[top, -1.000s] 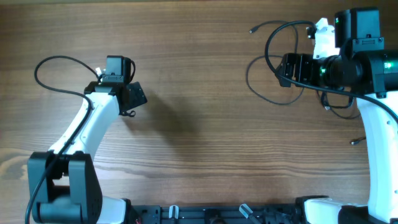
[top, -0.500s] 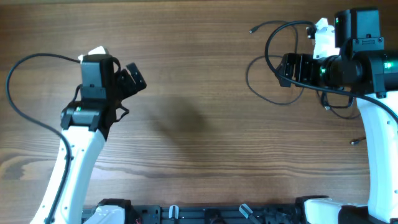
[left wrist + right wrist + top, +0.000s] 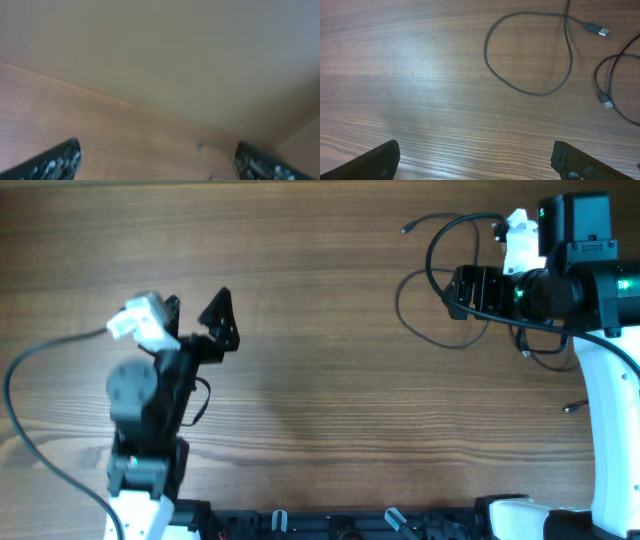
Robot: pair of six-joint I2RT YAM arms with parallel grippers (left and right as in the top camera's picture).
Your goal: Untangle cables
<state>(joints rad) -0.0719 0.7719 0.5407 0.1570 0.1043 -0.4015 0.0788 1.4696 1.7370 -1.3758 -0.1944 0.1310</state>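
Several thin black cables (image 3: pixel 429 265) lie in loose loops at the table's far right, with small plug ends (image 3: pixel 405 228) spread out. In the right wrist view one cable loop (image 3: pixel 486 47) and two USB plugs (image 3: pixel 603 31) lie ahead of the fingers. My right gripper (image 3: pixel 456 292) is open and empty beside the loops, and it shows wide open in its wrist view (image 3: pixel 477 162). My left gripper (image 3: pixel 218 323) is open and empty at the left, far from the cables. Its wrist view (image 3: pixel 159 162) is blurred and shows bare table and wall.
The thicker black cable (image 3: pixel 40 360) of my left arm curves over the table's left side. One more plug end (image 3: pixel 570 408) lies near the right arm's white link. The black base rail (image 3: pixel 330 525) runs along the front edge.
My left arm has risen well above the table, and its gripper now tilts up and points farther out. The right arm and the cables have not moved.
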